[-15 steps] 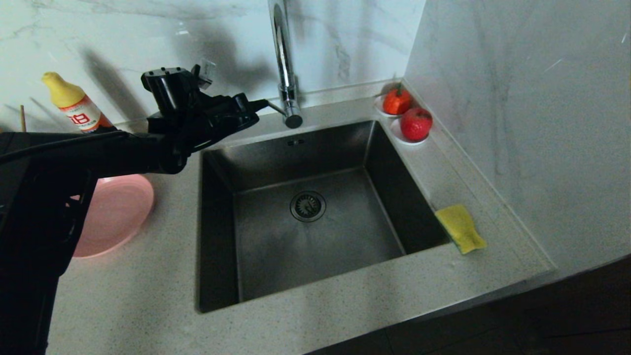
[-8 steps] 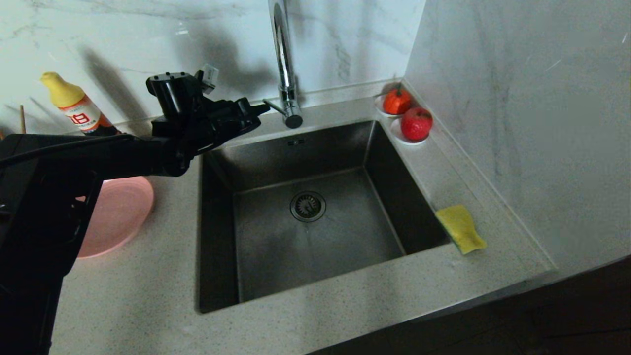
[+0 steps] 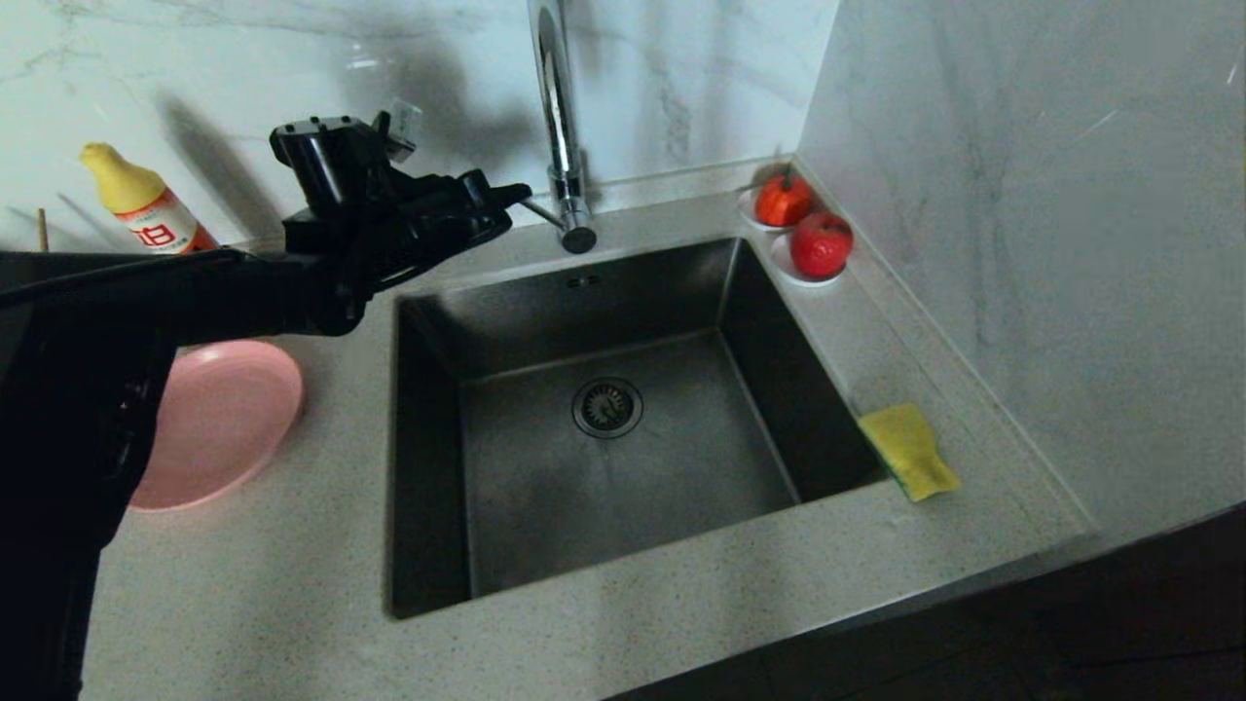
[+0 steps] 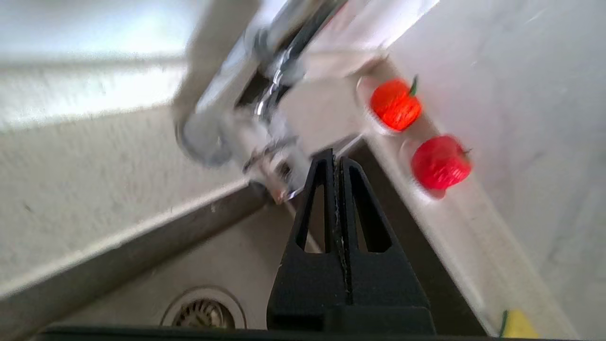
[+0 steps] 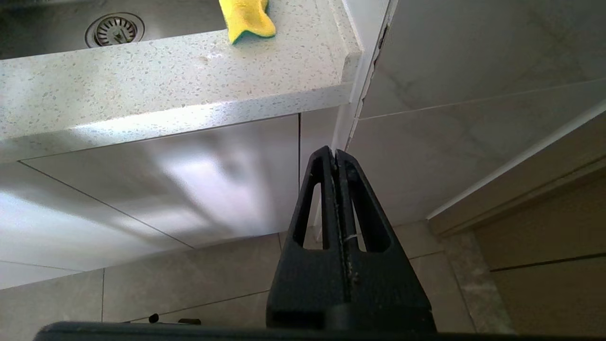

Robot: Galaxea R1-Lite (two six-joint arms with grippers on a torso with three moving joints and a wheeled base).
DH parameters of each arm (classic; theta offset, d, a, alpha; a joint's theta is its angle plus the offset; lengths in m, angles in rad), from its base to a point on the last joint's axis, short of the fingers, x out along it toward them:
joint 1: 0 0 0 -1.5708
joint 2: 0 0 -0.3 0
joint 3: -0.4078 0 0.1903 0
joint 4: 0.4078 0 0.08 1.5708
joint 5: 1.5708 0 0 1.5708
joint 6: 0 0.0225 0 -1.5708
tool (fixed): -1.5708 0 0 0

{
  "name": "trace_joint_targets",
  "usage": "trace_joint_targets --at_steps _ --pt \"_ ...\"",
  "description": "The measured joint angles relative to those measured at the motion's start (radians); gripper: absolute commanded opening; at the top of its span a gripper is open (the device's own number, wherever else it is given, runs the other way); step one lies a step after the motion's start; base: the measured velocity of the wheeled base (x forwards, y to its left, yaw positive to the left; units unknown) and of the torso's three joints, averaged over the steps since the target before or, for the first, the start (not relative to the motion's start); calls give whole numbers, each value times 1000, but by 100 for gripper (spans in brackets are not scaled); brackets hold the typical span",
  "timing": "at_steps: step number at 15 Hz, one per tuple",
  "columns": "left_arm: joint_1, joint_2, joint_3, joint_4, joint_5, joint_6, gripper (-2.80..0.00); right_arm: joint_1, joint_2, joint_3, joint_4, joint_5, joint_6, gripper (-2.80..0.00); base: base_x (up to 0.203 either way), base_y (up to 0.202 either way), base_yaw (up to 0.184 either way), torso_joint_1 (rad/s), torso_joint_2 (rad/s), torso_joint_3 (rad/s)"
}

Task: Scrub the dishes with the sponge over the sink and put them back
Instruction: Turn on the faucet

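Head view shows the sink (image 3: 604,419) set in the counter (image 3: 292,584), the sponge (image 3: 910,451) on its right rim, the pink plate (image 3: 219,419) at the counter's left edge, and the left pincer (image 3: 516,195) clenched empty beside the tap (image 3: 560,117), while the right pincer (image 5: 335,154) hangs clenched below the counter's front edge.

**Around the basin: bottle, fruit, stone**

A yellow-capped bottle (image 3: 146,209) with a red-and-white label stands against the marble back wall (image 3: 195,78). Two red fruits (image 3: 821,243) sit on small white saucers (image 3: 800,276) in the far corner of the speckled countertop (image 3: 292,584). A thin wooden stick (image 3: 43,230) shows beside the bottle.
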Motion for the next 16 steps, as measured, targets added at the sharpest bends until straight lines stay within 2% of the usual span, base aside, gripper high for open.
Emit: trace_joint_targets --at_steps 16 --pt "14 27 -6 29 17 9 -280 0 0 0 0 0 0 -280 0 0 0 0 0 0"
